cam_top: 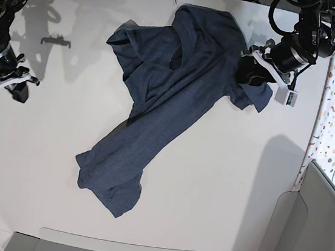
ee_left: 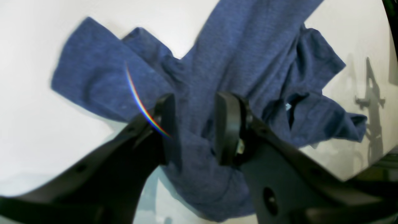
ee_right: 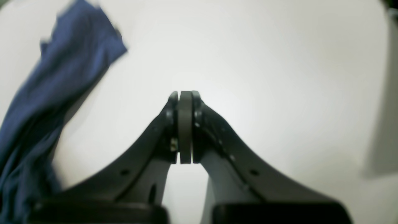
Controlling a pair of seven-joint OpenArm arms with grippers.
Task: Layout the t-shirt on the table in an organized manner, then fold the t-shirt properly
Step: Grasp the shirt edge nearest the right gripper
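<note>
Left arm: we see it reach in from the counter's (cam_top: 209, 186) far edge, wrist angled down toward the cloth.
Left claw (ee_left: 194, 127): we find it part-way closed, empty, its fingers apart above the t-shirt (cam_top: 157, 106).
Right arm: we note it raised at the opposite side, well apart from the shirt.
Right claw (ee_right: 185, 124): we find the fingers pressed fully together, holding nothing.
T-shirt: we see it crumpled, lying diagonally across the counter, plain side showing.
</note>
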